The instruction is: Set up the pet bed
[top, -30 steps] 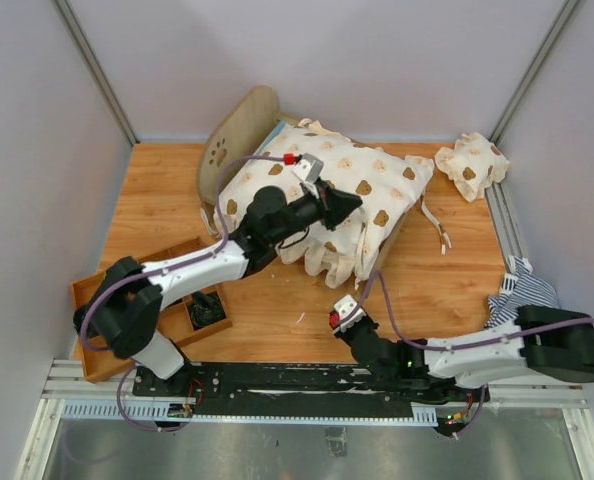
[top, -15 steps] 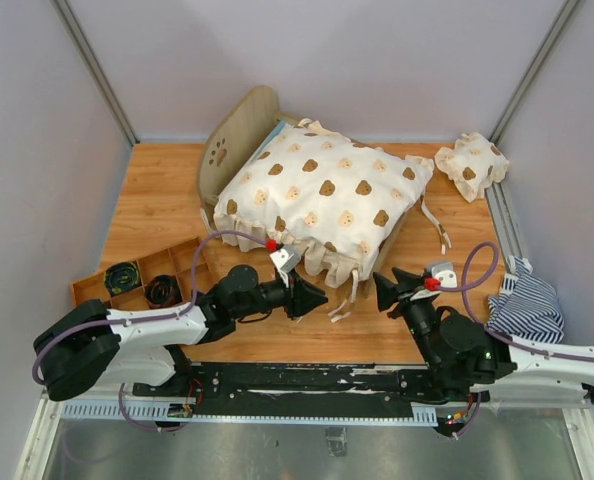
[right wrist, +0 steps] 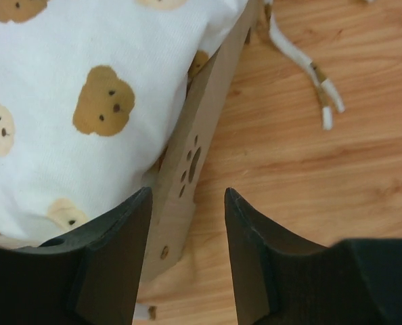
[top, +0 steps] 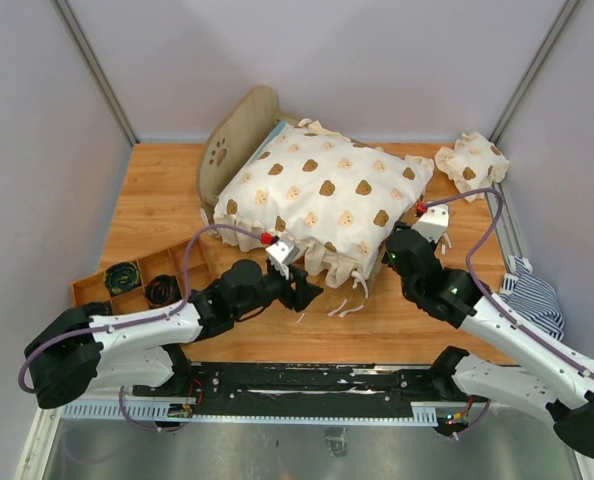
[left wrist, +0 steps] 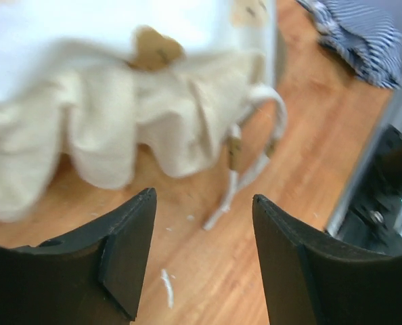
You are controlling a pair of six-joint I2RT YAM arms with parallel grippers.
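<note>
Your pet bed [top: 231, 138] sits toward the far middle of the wooden surface [top: 157, 205], its arched headboard with the paw cutout at the left. Most of the frame is hidden under the cream bear-print cover [top: 322, 195], whose ruffles and white ties [top: 343, 309] spill over the near edge.

Your left gripper [top: 308, 293] hangs low just in front of that ruffled edge with its fingers spread and nothing between them (the wrist view is blurred, but the gap at the left gripper [left wrist: 201, 198] is plain).

Your right gripper [top: 389, 260] is at the bed's near right corner, also spread and empty. In its wrist view the light plywood footboard [right wrist: 187, 169] lines up with the gap of the right gripper [right wrist: 186, 193]; you cannot tell whether a finger touches the wood.

The small bear-print pillow [top: 472, 165] lies well apart at the far right. A striped cloth [top: 533, 300] is bunched at the right edge, and a compartment tray [top: 97, 287] sits near left.
</note>
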